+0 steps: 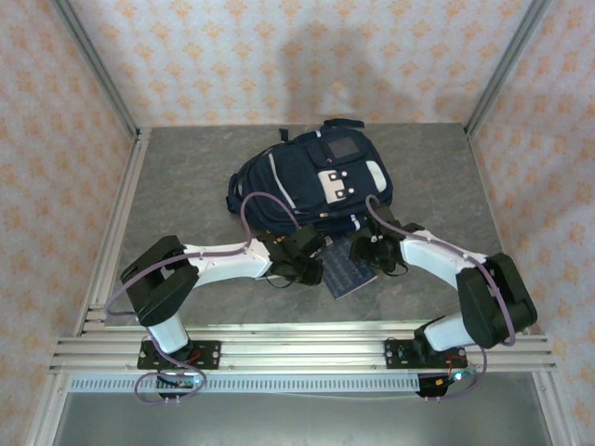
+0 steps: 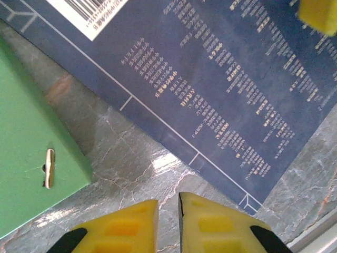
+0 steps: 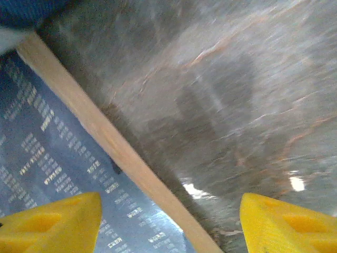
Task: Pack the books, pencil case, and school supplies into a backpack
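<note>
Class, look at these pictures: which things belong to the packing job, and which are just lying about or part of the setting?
For the job:
- backpack
- blue book
- green book

Just setting:
- table
- metal rails
- patterned walls

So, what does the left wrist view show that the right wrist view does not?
The left wrist view gives the green book, the white barcode label and the left gripper, its jaws almost together with nothing between. The right wrist view gives a pale strip, blue fabric and the right gripper, jaws wide apart. Both give the dark blue book and the grey table.
</note>
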Controlling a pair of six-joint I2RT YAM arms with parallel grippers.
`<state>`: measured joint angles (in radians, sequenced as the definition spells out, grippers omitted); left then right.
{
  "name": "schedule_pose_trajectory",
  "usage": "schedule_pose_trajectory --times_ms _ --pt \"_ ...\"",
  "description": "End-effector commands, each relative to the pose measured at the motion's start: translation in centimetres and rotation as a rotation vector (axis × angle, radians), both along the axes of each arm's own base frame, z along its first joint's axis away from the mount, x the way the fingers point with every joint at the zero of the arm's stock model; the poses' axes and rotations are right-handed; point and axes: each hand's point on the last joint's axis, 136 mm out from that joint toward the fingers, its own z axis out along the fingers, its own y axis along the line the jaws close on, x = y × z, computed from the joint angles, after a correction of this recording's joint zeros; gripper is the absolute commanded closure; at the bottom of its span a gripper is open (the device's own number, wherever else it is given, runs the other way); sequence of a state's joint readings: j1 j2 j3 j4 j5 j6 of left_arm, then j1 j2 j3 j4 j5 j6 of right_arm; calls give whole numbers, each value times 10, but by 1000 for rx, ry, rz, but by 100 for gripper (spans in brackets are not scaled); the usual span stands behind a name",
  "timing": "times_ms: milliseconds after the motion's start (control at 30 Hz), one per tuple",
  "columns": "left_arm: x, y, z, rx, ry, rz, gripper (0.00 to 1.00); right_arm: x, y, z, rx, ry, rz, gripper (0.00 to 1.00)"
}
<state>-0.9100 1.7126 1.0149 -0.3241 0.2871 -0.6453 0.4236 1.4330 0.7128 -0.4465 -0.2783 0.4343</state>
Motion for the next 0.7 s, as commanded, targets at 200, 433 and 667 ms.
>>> schedule_pose_trajectory --times_ms 200,433,667 --pt "10 9 -9 69 -50 -3 84 -31 42 -8 228 109 110 34" --pt "14 34 -18 100 -42 29 85 -61 65 5 271 121 218 38" --pt "14 45 -26 135 -35 28 86 -68 73 11 322 126 231 40"
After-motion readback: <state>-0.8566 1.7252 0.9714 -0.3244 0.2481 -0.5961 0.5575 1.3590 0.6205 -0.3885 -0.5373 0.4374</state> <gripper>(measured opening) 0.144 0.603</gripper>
